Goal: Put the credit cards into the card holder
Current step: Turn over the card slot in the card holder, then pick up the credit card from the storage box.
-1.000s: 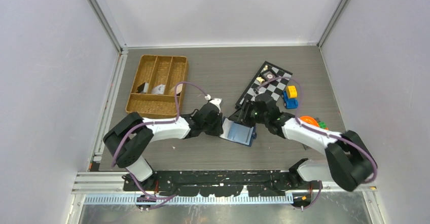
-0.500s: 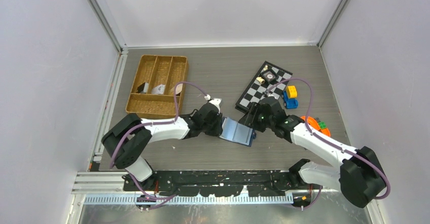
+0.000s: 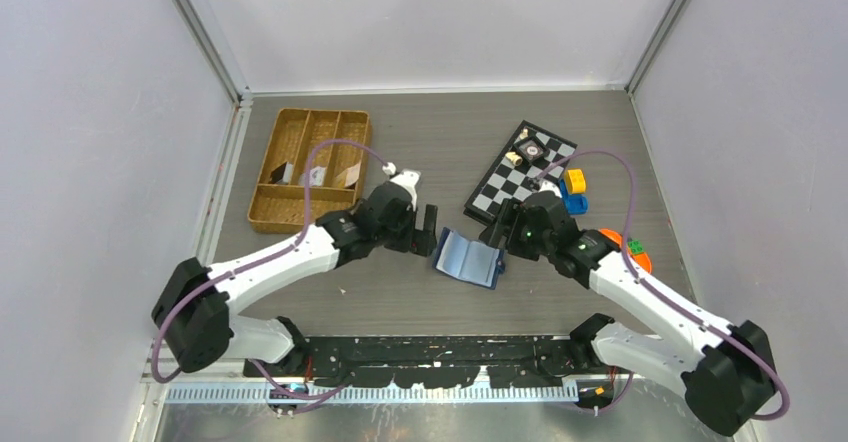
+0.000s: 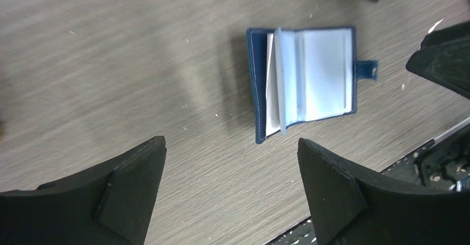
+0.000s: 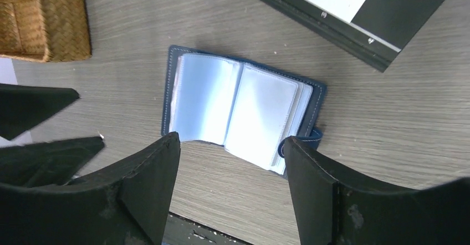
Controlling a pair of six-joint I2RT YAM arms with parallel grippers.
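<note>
The navy card holder (image 3: pixel 468 258) lies open on the table, its light blue pockets facing up. My left gripper (image 3: pixel 426 230) hangs open just left of it, touching nothing. My right gripper (image 3: pixel 502 234) is open at its right edge, also with nothing in it. In the left wrist view the holder (image 4: pixel 305 84) lies beyond my spread gripper (image 4: pixel 230 142), one leaf raised and the snap tab (image 4: pixel 367 69) on its right. In the right wrist view it (image 5: pixel 238 103) sits just past that gripper (image 5: pixel 231 145). Small cards stand in the wicker tray: dark (image 3: pixel 283 172), white (image 3: pixel 316 175), tan (image 3: pixel 351 173).
The brown wicker tray (image 3: pixel 262 207) stands at the back left. A checkerboard (image 3: pixel 520 167) with small pieces lies behind the right gripper. A blue and yellow toy car (image 3: pixel 573 190) and an orange toy (image 3: pixel 620 245) lie to its right. A black rail runs along the near edge.
Both grippers opened and drew back from the holder. The left arm rose and moved toward the tray, uncovering the tan card. The holder stays spread open on the table.
</note>
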